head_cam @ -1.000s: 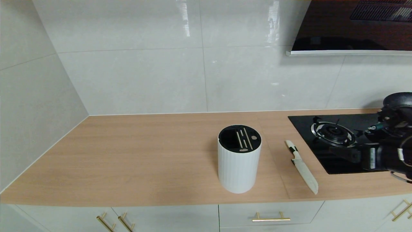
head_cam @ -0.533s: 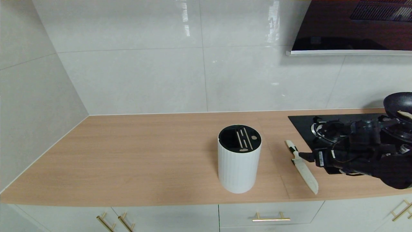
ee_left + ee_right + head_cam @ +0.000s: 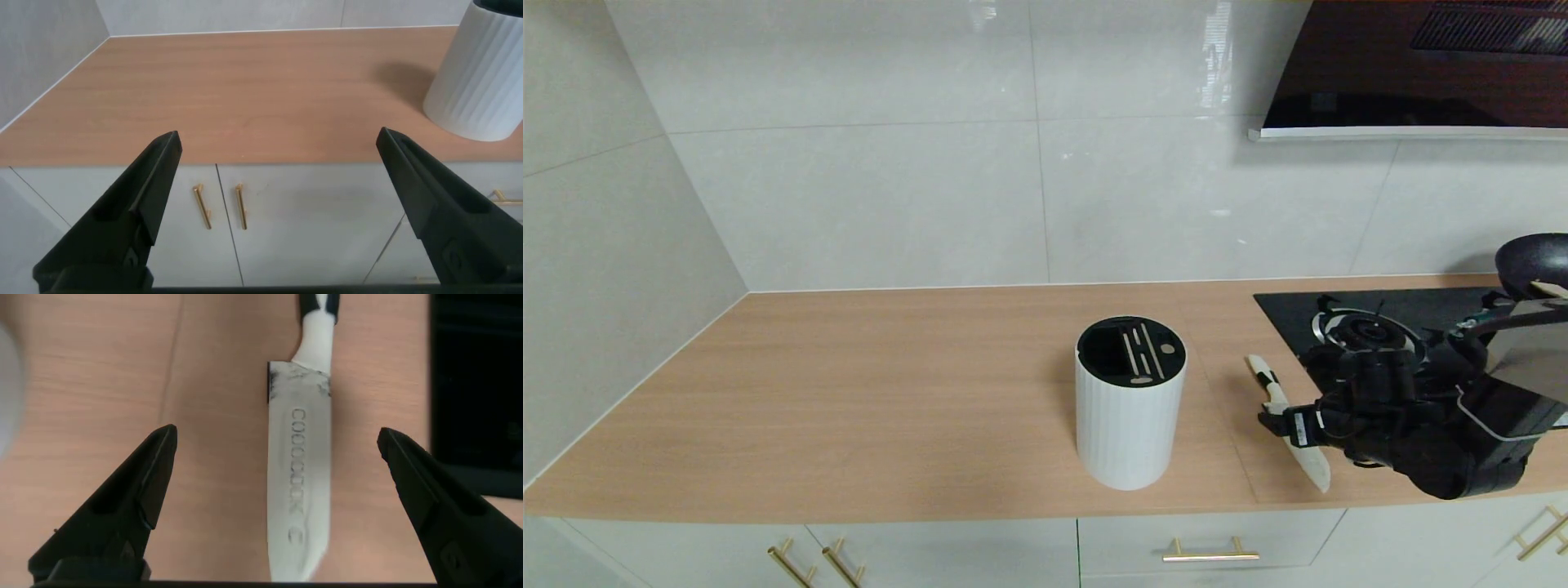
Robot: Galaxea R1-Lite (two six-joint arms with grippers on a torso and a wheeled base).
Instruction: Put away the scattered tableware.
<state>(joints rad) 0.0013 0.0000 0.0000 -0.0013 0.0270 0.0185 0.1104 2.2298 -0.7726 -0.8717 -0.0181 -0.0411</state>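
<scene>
A white knife (image 3: 1267,384) with a black-and-white handle lies flat on the wooden counter (image 3: 890,392), to the right of a white ribbed cylindrical knife holder (image 3: 1129,408) with a black slotted top. My right gripper (image 3: 1289,426) hovers open just above the middle of the blade. In the right wrist view the blade (image 3: 298,498) lies between the two spread fingers (image 3: 122,514), with nothing gripped. My left gripper (image 3: 278,139) is open, off the counter's front edge, with the holder (image 3: 482,73) off to one side.
A black gas hob (image 3: 1372,331) with a burner sits right of the knife, and a dark pan (image 3: 1534,261) stands at its far edge. A range hood (image 3: 1413,73) hangs above. Cabinet fronts with gold handles (image 3: 1210,555) run below the counter. The counter's left half is bare wood.
My right arm has swung left from over the hob and come down over the knife blade. The knife and holder have not moved.
</scene>
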